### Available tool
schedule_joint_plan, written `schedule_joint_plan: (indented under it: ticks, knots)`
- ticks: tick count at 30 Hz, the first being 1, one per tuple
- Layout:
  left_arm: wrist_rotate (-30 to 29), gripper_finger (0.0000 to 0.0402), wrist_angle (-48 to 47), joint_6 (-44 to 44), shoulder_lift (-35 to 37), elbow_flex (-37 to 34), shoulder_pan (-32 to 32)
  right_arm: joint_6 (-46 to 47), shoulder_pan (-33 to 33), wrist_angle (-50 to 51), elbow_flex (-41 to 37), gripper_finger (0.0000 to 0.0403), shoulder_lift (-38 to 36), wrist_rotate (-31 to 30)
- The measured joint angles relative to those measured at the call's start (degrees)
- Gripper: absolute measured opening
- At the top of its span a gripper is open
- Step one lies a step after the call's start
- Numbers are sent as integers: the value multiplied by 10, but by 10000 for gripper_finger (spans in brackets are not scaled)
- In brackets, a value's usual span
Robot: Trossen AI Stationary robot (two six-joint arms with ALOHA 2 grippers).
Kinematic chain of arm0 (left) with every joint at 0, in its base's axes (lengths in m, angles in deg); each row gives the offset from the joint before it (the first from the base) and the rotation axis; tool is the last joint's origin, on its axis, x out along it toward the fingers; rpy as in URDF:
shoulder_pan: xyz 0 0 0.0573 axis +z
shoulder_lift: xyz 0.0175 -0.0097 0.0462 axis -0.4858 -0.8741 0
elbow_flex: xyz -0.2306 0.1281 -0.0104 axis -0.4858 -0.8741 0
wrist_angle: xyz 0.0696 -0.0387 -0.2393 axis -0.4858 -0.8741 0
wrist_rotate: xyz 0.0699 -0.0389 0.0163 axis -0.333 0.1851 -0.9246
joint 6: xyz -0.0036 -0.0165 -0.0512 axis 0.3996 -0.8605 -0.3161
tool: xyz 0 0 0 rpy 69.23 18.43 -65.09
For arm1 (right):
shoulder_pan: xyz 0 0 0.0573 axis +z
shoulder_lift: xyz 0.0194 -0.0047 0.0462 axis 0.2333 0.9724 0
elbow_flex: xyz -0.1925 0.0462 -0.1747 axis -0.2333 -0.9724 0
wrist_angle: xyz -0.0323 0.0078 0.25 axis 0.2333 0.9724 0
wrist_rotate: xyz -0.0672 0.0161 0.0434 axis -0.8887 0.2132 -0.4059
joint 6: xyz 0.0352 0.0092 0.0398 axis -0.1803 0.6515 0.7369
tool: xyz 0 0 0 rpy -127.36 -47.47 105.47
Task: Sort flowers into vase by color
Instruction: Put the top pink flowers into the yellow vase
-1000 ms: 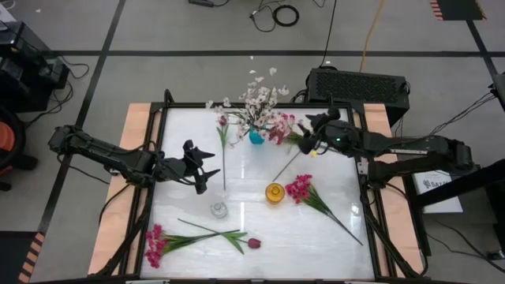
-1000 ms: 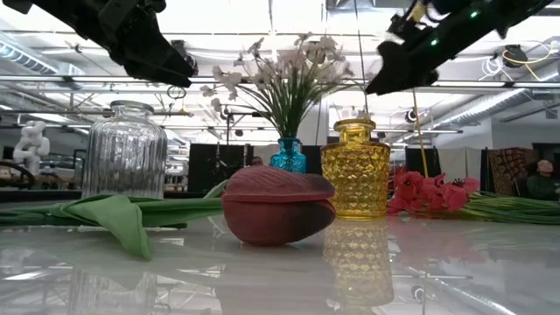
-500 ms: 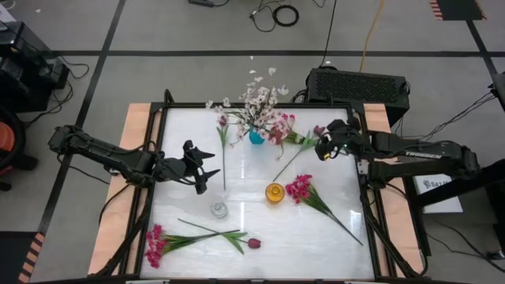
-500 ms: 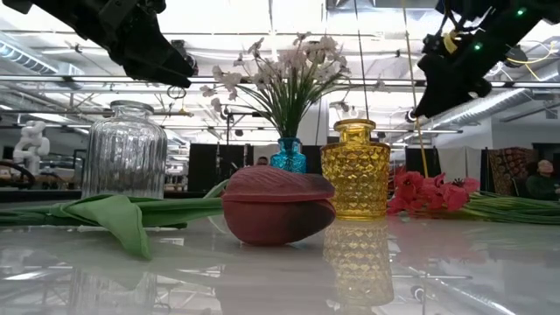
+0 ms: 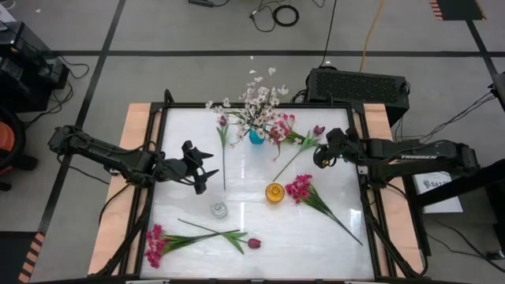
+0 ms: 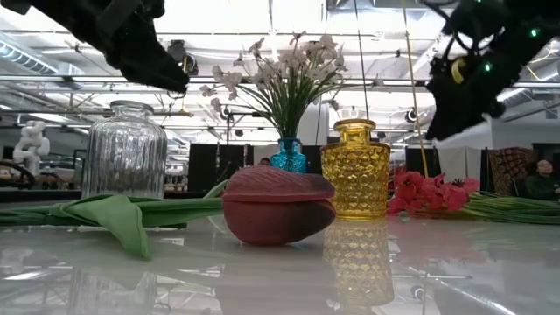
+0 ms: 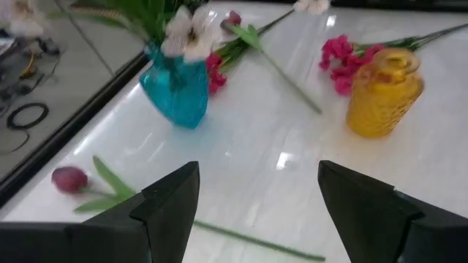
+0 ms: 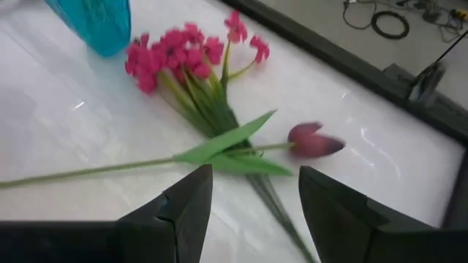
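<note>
Since the earlier frame the right gripper (image 5: 319, 154) has drawn back from the blue vase (image 5: 256, 136) toward the desk's (image 5: 245, 189) right edge; jaws apart, empty. Beneath it lie a maroon tulip (image 8: 313, 142) and a magenta cluster (image 8: 175, 50), both right of the blue vase. White-pink blossoms (image 5: 260, 99) stand in the blue vase. Left gripper (image 5: 203, 170) hovers left of the blue vase, jaws apart, empty. Yellow vase (image 5: 274, 192) sits in front of the blue vase.
</note>
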Motion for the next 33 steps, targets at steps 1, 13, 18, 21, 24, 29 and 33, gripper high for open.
schedule_joint_plan:
  ticks: [1, 13, 18, 21, 24, 29, 33]
  knots:
    - [0, 286, -10, -9, 0, -1, 4, 7, 3, -14, -15, 196, 0, 0]
    - [77, 286, -28, -86, 0, -52, 111, -24, 12, -84, -58, 196, 0, 5]
    - [79, 286, -27, -120, -10, -54, 154, -25, 12, -87, -58, 196, 0, 5]
    - [79, 286, -25, -135, -31, -54, 165, -24, 12, -87, -58, 196, 0, 7]
    - [78, 286, -13, -145, -65, -54, 166, -19, 12, -87, -57, 196, 0, 20]
    - [93, 286, 37, -144, -125, -54, 166, -10, 11, -84, -57, 196, 0, 76]
    - [97, 286, 62, -142, -153, -54, 166, -10, 11, -83, -57, 196, 0, 78]
